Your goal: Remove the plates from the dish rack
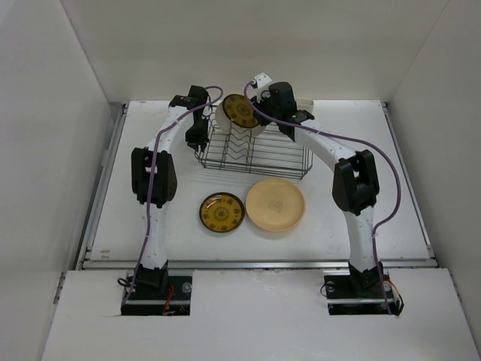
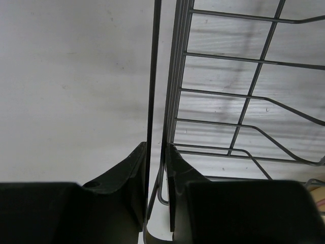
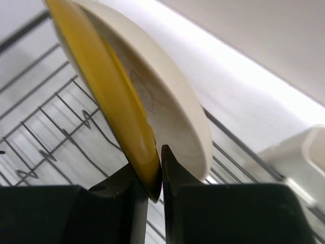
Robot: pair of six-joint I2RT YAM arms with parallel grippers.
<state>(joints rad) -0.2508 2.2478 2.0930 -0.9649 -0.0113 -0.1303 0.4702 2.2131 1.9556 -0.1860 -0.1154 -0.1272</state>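
Black fingers (image 3: 175,175) of the right gripper (image 3: 160,152) are closed on the lower rim of an amber-yellow plate (image 3: 106,86), which is held tilted on edge, with a cream plate (image 3: 170,101) lying close behind it. Fingers (image 2: 133,170) of the left gripper (image 2: 155,150) are set narrowly around a thin rim wire of the dish rack (image 2: 244,109) – whether the wire is actually pinched cannot be told. A white plastic holder (image 3: 304,152) is seen at the rack's edge in the right wrist view. From above, the held plate (image 1: 240,110) is shown patterned and facing the camera at the far end of the rack (image 1: 255,154), the right gripper (image 1: 259,101) being just beside it and the left gripper (image 1: 198,139) at the rack's left side. Nearer the bases, a second dark amber patterned plate (image 1: 222,212) and a peach-yellow plate (image 1: 275,204) lie flat, just beside each other. A white table (image 1: 376,150) is edged by metal rails – plain white walls (image 1: 75,60) enclose it on three sides.
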